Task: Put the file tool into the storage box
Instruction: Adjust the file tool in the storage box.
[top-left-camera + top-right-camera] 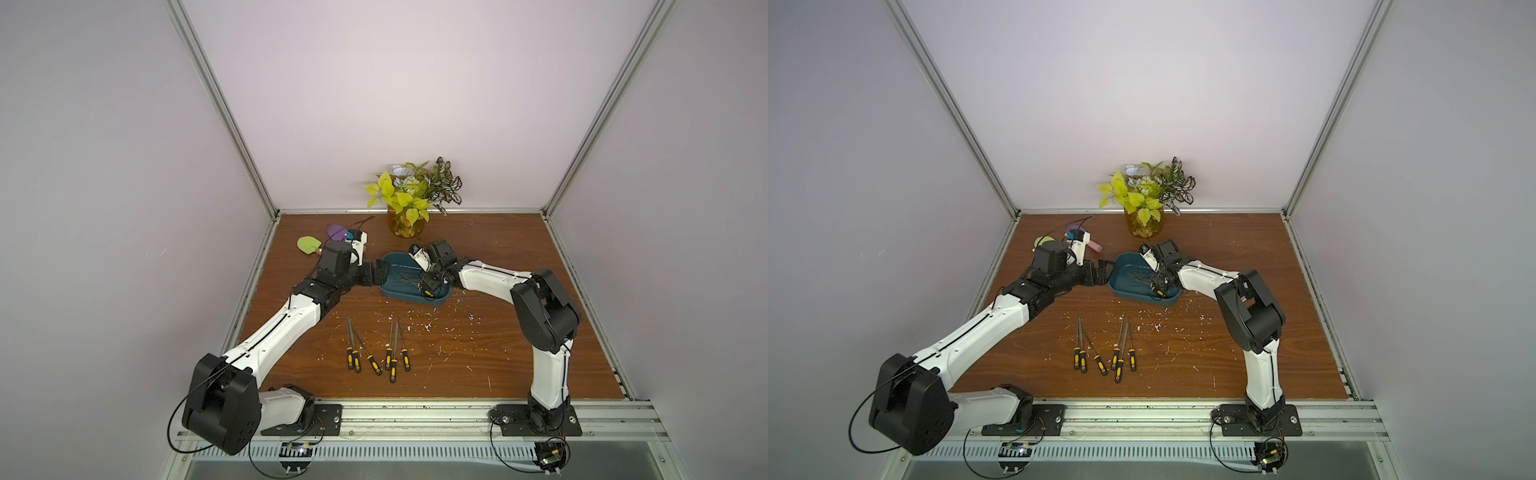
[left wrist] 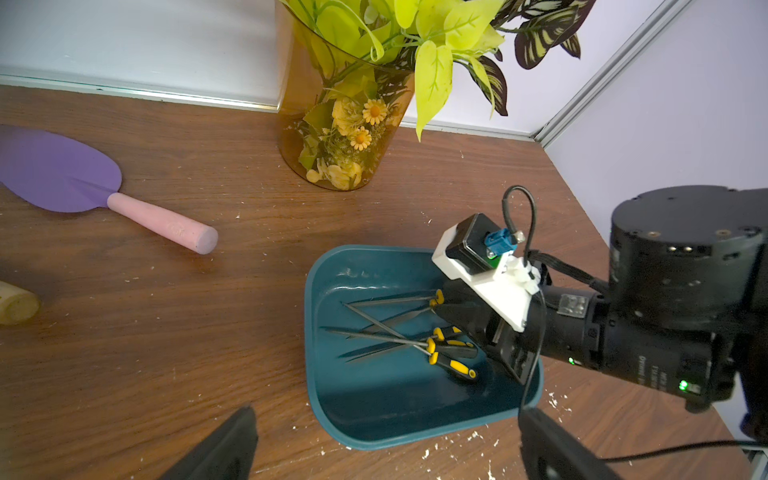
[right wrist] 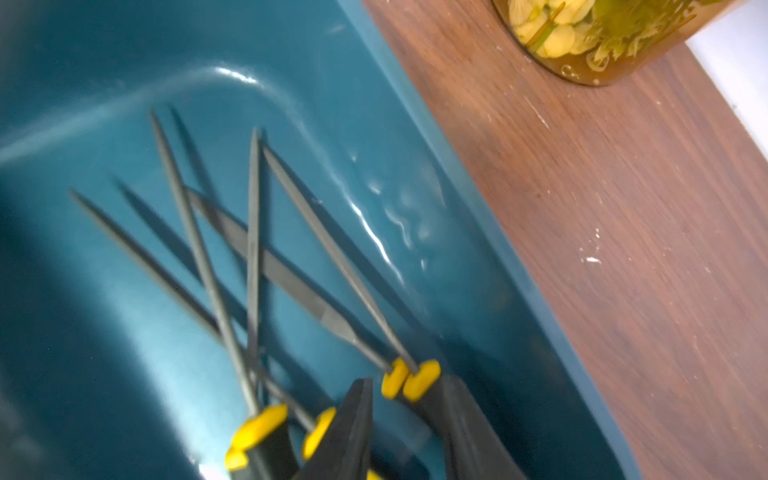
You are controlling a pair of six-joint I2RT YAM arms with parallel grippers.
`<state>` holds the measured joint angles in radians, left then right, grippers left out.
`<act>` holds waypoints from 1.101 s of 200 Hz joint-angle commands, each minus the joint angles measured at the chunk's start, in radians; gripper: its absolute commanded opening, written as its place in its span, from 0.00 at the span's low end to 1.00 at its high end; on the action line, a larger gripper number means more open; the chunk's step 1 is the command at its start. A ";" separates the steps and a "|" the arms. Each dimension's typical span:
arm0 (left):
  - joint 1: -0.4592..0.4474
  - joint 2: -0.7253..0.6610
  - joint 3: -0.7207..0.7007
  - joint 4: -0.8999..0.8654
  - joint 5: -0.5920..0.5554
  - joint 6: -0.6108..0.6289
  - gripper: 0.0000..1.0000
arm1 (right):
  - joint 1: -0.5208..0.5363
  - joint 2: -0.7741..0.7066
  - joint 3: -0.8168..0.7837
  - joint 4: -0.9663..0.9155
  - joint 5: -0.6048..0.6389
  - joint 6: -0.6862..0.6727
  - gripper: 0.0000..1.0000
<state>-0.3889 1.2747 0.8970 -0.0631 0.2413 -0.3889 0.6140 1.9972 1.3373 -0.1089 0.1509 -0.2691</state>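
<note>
1. The storage box (image 1: 402, 296), a shallow teal tub with no lid, lay flat on the wooden table (image 1: 478, 365).
2. Several files (image 2: 399, 338) with black-and-yellow handles lay crossed on the box floor. Their handles were gathered toward the end of the box where the right arm entered.
3. The right gripper (image 3: 406, 386) was lowered inside the box at that same end. It stood released: the jaws were narrowly apart and teal floor showed between them in the right wrist view. Two file handles lay against one finger. Whether that finger pressed on them could not be determined.
4. The left gripper (image 1: 380, 273) was positioned at the opposite end of the box, just beside the rim. Its jaws were spread wide and it carried nothing. In the left wrist view a corner of the box sat between the fingers. Contact with the rim could not be confirmed.
5. Six loose files (image 1: 376, 353) lay on the table, well apart from the box, on the side nearer the arm bases. They were roughly parallel, with handles pointing away from the box.
6. An amber plant jar (image 1: 405, 226) stood beyond the box, near its far side.
7. A purple scoop (image 2: 62, 174) with a pink handle and a green scoop (image 1: 308, 245) lay beyond the left gripper's end of the box.
8. White flecks (image 1: 419, 326) were scattered over the table around the box.
</note>
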 commanded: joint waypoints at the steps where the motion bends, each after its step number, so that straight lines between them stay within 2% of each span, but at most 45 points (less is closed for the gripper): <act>1: -0.009 0.008 0.002 0.005 -0.009 0.013 1.00 | 0.009 0.018 0.067 0.004 -0.016 0.039 0.33; 69: -0.011 0.013 0.005 0.000 -0.009 0.015 1.00 | 0.027 -0.014 0.087 0.007 -0.053 0.106 0.41; 110: -0.018 -0.015 0.015 -0.021 -0.106 0.034 1.00 | 0.064 -0.185 0.097 -0.059 0.063 0.251 0.47; 124: -0.019 -0.027 0.036 -0.066 -0.124 0.003 1.00 | 0.097 -0.257 0.083 -0.105 0.119 0.326 0.48; 142: -0.027 -0.058 0.035 -0.109 -0.111 -0.046 1.00 | 0.153 -0.357 -0.001 -0.116 0.145 0.412 0.50; 179: -0.117 -0.136 -0.033 -0.193 -0.207 -0.133 1.00 | 0.292 -0.538 -0.243 -0.093 0.150 0.640 0.51; 203: -0.163 -0.188 -0.123 -0.213 -0.252 -0.211 1.00 | 0.378 -0.633 -0.418 -0.019 0.069 0.773 0.51; 220: -0.173 -0.253 -0.215 -0.181 -0.265 -0.289 1.00 | 0.440 -0.675 -0.513 0.003 0.070 0.872 0.51</act>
<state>-0.5423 1.0794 0.7841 -0.2062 0.0387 -0.5549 0.9924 1.3758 0.9268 -0.1448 0.2413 0.3985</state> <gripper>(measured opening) 0.999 0.511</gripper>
